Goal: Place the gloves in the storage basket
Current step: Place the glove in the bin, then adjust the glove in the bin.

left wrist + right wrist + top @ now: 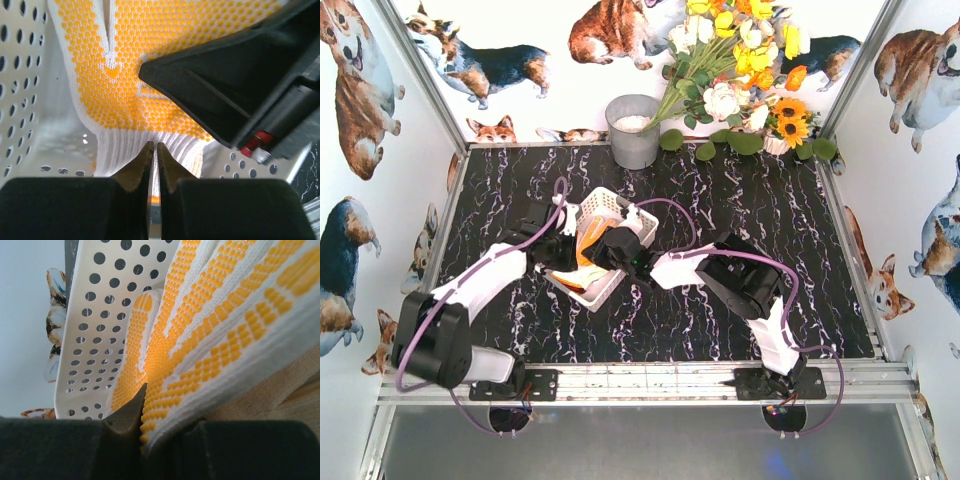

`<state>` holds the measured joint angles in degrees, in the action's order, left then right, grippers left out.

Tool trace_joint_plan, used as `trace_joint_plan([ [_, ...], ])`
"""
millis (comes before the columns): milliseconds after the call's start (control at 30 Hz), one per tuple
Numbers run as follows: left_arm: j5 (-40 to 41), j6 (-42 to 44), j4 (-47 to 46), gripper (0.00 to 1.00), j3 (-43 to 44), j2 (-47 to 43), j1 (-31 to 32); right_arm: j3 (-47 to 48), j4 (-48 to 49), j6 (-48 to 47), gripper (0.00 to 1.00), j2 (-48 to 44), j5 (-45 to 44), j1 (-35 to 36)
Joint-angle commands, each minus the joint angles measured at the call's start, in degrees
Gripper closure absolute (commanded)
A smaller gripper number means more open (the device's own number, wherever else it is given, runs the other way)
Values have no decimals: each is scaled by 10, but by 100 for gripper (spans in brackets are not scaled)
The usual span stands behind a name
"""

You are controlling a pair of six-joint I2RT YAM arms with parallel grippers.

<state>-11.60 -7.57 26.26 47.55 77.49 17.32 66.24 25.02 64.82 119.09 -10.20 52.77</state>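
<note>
The white perforated storage basket (608, 203) stands at mid-table, and both grippers reach into it. A white glove with orange dots (588, 240) lies inside it. In the left wrist view this glove (115, 50) is spread over the basket floor with its ribbed cuff nearest my left gripper (153, 146), which is shut with nothing between its tips, just above the cuff. My right gripper (150, 407) is shut on the edge of the dotted glove (215, 330), lifting it beside the basket wall (100, 325). Cream knit fabric (300, 395) shows beneath. The right gripper's black body (225, 85) hangs over the glove.
A grey metal bucket (633, 130) stands at the back centre, with a bunch of artificial flowers (740, 70) to its right. Corgi-print walls close the sides and back. An aluminium rail (640, 380) runs along the near edge by the arm bases.
</note>
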Motion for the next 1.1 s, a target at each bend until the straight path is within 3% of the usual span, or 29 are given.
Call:
trace_joint_plan([
  [0, 4, -17, -4, 100, -3, 40, -9, 31, 9, -15, 100, -21, -18, 3],
  [67, 17, -17, 8, 100, 1, 60, -9, 34, 0, -23, 98, -24, -17, 3],
  [333, 46, -23, 24, 100, 9, 83, -9, 43, -77, -79, 73, -60, -33, 2],
  [500, 47, -24, 26, 100, 9, 83, -9, 49, -128, -134, 65, -93, -47, -10],
  [833, 32, -19, 21, 100, 3, 62, -9, 63, -197, -225, 61, -153, -61, -67],
  [1067, 7, -11, 12, 90, 1, 46, -9, 69, -250, -291, 59, -211, -69, -88],
])
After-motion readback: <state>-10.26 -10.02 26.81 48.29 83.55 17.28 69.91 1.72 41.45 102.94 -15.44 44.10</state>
